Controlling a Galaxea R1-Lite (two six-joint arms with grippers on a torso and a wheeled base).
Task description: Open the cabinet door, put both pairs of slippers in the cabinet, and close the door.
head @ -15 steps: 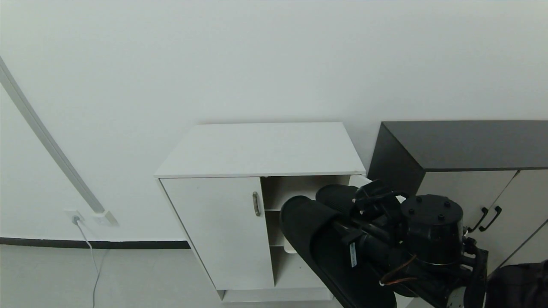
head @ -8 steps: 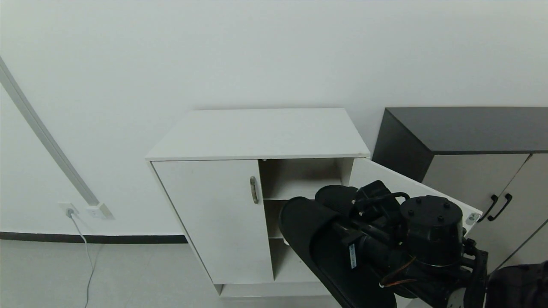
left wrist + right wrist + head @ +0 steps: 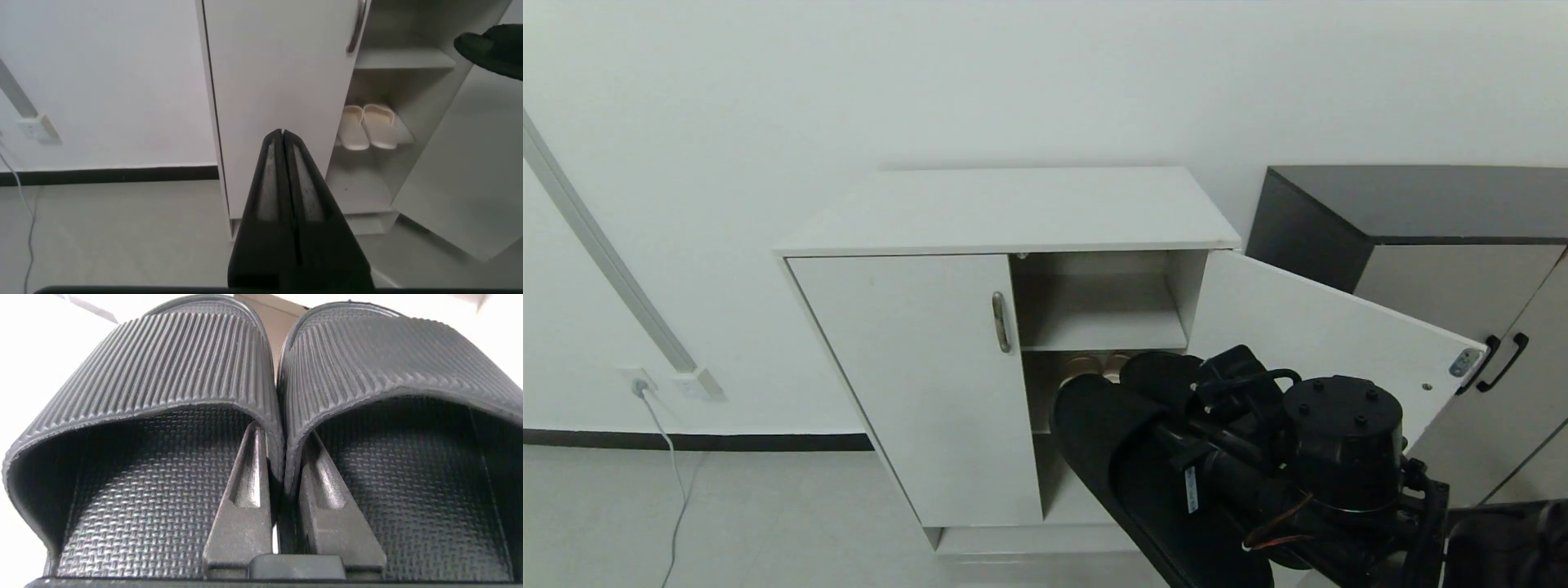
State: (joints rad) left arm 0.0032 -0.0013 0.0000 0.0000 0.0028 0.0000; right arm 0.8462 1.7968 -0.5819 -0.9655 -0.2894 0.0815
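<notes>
The black slippers hang side by side. The right gripper pinches their two adjoining inner walls, one finger under each strap. In the head view the pair sits at 5 o'clock from the cabinet opening, just in front of the lower shelves. The beige slippers already lie on the middle shelf, at 11 o'clock from the black pair. The open door stands at 3 o'clock of the opening and the closed door at 9 o'clock. The left gripper, pressed together and empty, points toward the closed door.

The hold is on soft walls only, so I judge one slipper could slide free. The wide pair may also catch the closed door's edge or a shelf lip, or shove the beige pair.
</notes>
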